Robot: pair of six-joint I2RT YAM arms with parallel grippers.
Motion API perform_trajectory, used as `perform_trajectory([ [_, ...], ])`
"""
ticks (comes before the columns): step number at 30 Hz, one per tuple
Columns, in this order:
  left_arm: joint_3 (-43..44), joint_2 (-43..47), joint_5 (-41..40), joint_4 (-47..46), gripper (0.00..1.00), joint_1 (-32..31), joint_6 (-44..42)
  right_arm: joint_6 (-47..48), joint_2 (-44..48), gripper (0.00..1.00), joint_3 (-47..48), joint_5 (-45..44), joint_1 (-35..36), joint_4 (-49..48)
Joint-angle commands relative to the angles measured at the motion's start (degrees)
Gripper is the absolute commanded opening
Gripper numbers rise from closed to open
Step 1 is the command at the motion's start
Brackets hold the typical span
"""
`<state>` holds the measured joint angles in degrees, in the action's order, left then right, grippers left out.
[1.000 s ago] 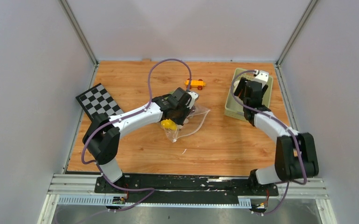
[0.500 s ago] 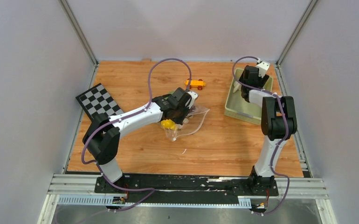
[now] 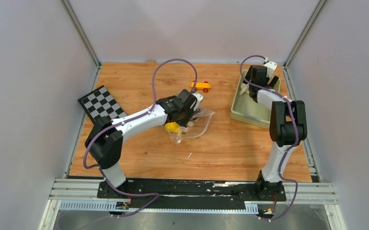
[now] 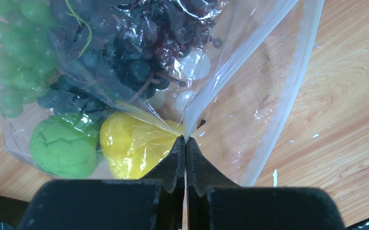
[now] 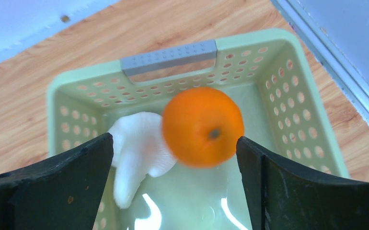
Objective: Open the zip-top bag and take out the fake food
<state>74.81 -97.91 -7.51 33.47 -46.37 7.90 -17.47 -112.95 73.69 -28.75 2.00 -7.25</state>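
Left pincer (image 4: 186, 143): fingers pressed together, clamped on a fold of the bag (image 4: 249, 96) film. I see no gap between the tips.
Right pincer (image 5: 174, 140): fingers wide apart, gripping nothing, poised over the basket (image 5: 288, 96).
Bag, place: lying on the bench (image 3: 230, 148) near its centre in the top view, directly under the left wrist.
Bag, zip strip (image 4: 288, 86): runs along the edge at 3 o'clock in the left wrist view. I cannot tell whether it is sealed or parted.
Inside bag: lemon (image 4: 130, 148) just beyond the left fingertips, towards 10 o'clock. Green lump (image 4: 65, 148) touches it at 9 o'clock. Dark grapes (image 4: 134, 62) are at 12 o'clock and green grapes (image 4: 15, 72) at 10 o'clock.
Out of bag: orange (image 5: 202, 126) and mushroom (image 5: 134, 153), both within the basket walls.
Orange: sits between the right fingers, close to the one at 3 o'clock in the right wrist view. Its outline is blurred, so I cannot tell whether it rests on the basket floor.
Mushroom: at 8 o'clock of the orange, partly overlapped by it.
Basket, place: at 2 o'clock on the bench, well apart from the bag.
Other items: toy car (image 3: 201, 86) at 12 o'clock of the bag, apart from it. Checkerboard (image 3: 101, 103) at 9 o'clock on the bench.
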Motion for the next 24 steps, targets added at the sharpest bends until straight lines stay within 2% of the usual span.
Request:
perform_trajectory([
  [1, 2.2, 2.9, -0.6, 0.2, 0.0, 0.0, -1.2, 0.8, 11.6, 1.0, 0.3, 4.6, -0.1, 4.3],
  [8, 2.6, 2.8, -0.9, 0.0, 0.0, 0.0, -1.3, 1.7, 26.4, 0.99, -7.9, 20.7, 2.1, 12.1],
  [14, 2.6, 2.7, -1.7, 0.2, 0.0, 0.0, -1.4, -4.2, 38.9, 0.94, -20.7, 31.0, 7.6, 13.1],
  [20, 2.3, 3.8, -3.3, 0.0, 0.0, 0.0, -1.7, -12.0, 49.3, 0.86, -33.7, 36.3, 17.7, 8.0],
  [24, 1.5, 4.9, -3.2, -0.2, 0.0, 0.0, -1.5, -19.4, 51.7, 0.79, -42.4, 38.8, 23.4, -2.7],
])
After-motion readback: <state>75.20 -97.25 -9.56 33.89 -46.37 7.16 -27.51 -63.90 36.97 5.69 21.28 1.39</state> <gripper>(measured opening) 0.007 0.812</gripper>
